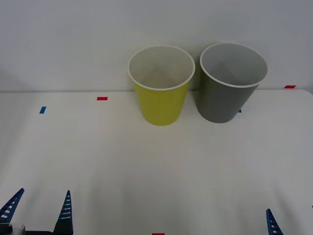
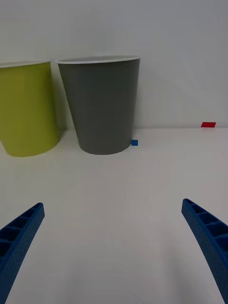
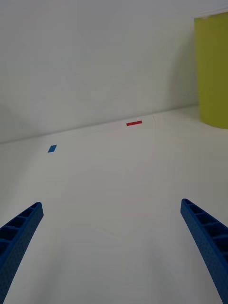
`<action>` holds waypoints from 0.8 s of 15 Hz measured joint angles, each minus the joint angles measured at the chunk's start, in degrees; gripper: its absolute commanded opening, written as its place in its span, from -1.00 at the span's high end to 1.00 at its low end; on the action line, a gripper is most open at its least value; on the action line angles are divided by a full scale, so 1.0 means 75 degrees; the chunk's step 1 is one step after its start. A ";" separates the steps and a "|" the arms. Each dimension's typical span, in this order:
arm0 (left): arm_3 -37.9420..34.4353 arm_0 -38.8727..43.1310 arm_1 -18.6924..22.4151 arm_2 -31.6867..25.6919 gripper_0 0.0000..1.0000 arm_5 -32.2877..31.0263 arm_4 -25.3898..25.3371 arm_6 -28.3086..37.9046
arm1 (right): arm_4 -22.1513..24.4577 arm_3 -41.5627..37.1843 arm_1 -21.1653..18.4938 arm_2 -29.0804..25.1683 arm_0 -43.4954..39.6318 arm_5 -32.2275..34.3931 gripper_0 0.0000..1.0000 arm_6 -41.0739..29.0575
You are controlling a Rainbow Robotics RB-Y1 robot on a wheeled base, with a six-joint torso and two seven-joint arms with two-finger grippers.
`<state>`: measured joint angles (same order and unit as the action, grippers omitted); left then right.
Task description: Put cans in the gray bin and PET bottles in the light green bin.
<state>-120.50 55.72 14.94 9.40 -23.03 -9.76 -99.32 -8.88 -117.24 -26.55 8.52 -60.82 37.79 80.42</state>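
White wall backed a white tabletop (image 1: pixel 156 171) marked with red and blue tape. At its far edge the light green bin (image 1: pixel 161 85) and the gray bin (image 1: pixel 230 83) stood upright, just beside each other, gray bin opposite the right end effector (image 2: pixel 114 247). Left end effector (image 3: pixel 111 247) and right were spread wide, empty, at the near edge. No can was seen.

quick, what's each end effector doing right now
Left end effector: open, holding nothing, low over the table.
Right end effector: open, holding nothing, facing the gray bin.
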 measured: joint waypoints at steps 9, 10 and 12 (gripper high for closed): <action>0.0000 0.0000 0.0000 0.0000 -1.00 0.0000 0.0000 0.0000 | 0.0000 0.0000 0.0000 0.0000 0.0000 0.0000 -1.00 0.0000; 0.0000 0.0000 0.0000 0.0000 -1.00 0.0000 0.0000 0.0000 | 0.0000 0.0000 0.0000 0.0000 0.0000 0.0000 -1.00 0.0000; 0.0000 0.0000 0.0000 0.0000 -1.00 0.0000 0.0000 0.0000 | 0.0000 0.0000 0.0000 0.0000 0.0000 0.0000 -1.00 0.0000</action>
<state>-120.50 55.72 14.94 9.40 -23.03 -9.76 -99.32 -8.88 -117.24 -26.55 8.53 -60.82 37.79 80.42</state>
